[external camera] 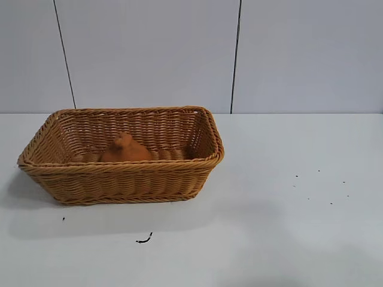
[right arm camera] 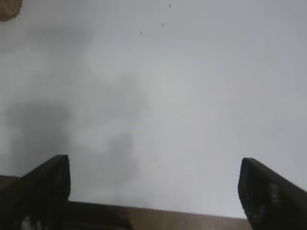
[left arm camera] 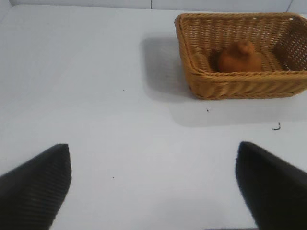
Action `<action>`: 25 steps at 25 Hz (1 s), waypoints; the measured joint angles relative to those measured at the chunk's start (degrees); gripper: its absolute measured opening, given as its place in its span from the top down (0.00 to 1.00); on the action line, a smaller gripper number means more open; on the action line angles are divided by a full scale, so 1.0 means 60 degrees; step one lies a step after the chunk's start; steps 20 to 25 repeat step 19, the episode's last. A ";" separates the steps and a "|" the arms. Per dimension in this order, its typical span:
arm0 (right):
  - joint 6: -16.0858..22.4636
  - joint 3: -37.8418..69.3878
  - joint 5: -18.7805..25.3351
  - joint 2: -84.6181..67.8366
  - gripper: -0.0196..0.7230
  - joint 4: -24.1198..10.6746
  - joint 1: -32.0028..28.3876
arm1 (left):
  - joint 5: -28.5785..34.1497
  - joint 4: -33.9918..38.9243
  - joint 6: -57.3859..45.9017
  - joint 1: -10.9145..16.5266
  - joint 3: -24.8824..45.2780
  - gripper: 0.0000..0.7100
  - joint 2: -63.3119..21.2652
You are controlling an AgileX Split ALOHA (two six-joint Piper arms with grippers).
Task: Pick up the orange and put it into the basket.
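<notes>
The orange (external camera: 124, 150), a matte lumpy fruit with a small knob on top, lies inside the tan wicker basket (external camera: 119, 178) at the left of the white table. Both also show in the left wrist view, the orange (left arm camera: 238, 58) resting in the basket (left arm camera: 225, 85). My left gripper (left arm camera: 153, 184) is open and empty over bare table, well away from the basket. My right gripper (right arm camera: 154, 189) is open and empty over bare table near the table's edge. Neither gripper shows in the exterior view.
A small black scrap (external camera: 143, 240) lies on the table in front of the basket, also seen in the left wrist view (left arm camera: 276, 127). Small dark specks (external camera: 317, 185) dot the table at the right. A grey panelled wall stands behind.
</notes>
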 joint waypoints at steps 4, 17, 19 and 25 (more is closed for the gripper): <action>-0.0040 0.0546 -0.0418 -0.1722 0.10 0.0269 0.0000 | 0.0000 0.0000 0.0000 0.0000 0.0000 0.06 0.0000; -0.0042 0.0553 -0.0575 -0.3453 0.10 0.0269 0.0000 | -0.0009 0.0000 0.0000 0.0000 0.0000 0.06 0.0000; -0.0042 0.0553 -0.0575 -0.3453 0.10 0.0269 0.0000 | -0.0009 0.0000 0.0000 0.0000 0.0000 0.06 0.0000; -0.0042 0.0553 -0.0575 -0.3453 0.10 0.0269 0.0000 | -0.0009 0.0000 0.0000 0.0000 0.0000 0.06 0.0000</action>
